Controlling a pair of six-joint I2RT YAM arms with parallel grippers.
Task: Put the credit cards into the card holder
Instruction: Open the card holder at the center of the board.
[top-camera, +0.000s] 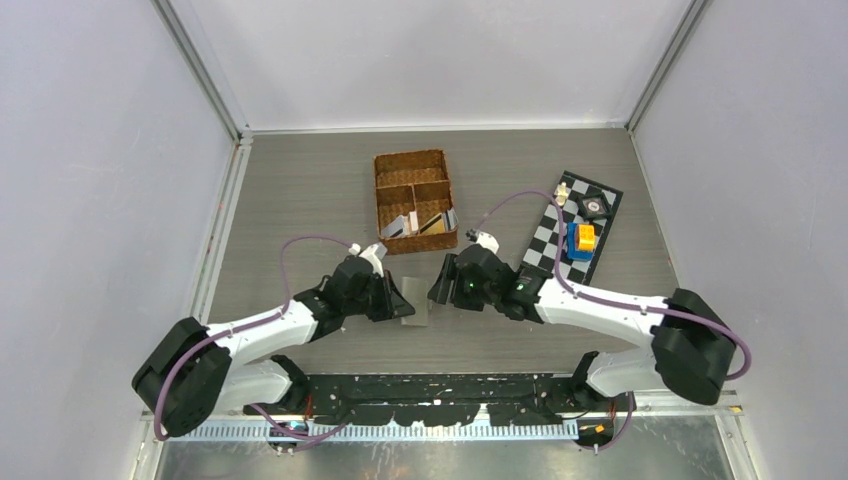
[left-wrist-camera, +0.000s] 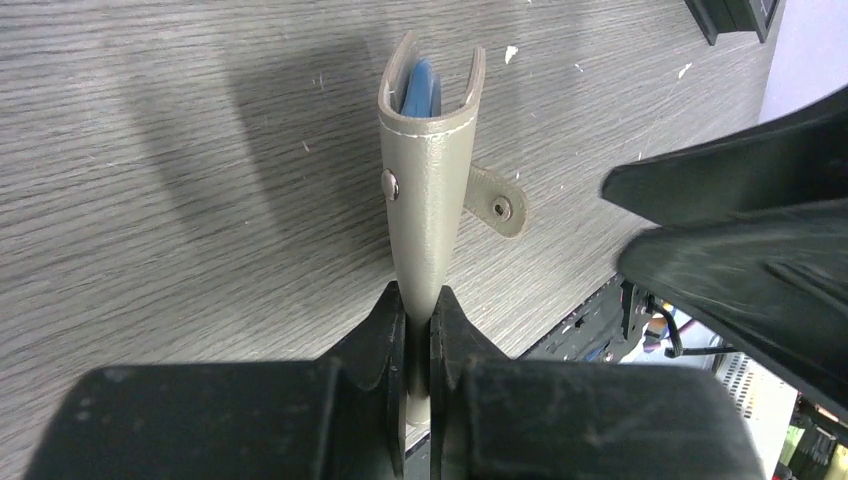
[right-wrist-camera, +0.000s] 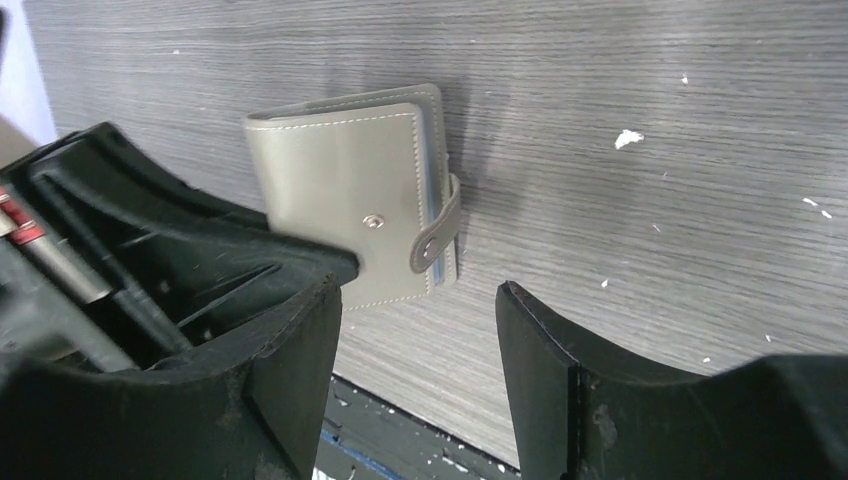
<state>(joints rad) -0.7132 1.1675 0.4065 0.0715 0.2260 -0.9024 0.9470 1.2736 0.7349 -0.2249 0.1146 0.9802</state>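
1. The left fingers (left-wrist-camera: 385, 335) are clamped on the card holder (left-wrist-camera: 425, 200), holding it upright over the counter (left-wrist-camera: 150, 150). The right fingers (right-wrist-camera: 300, 340) stand apart beside it.
2. The right should probably spread the covers (tab hangs unsnapped) before fetching cards (top-camera: 420, 222) from the basket (top-camera: 410, 158).
3. No writing is readable.

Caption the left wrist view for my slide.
Left tool pinching the grey card holder by one edge, snap tab undone, blue sleeves showing inside.

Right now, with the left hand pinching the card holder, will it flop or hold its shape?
Probably fairly stiff: the card holder stands straight out from the left hand. Likely to gape open, since its snap tab hangs undone.
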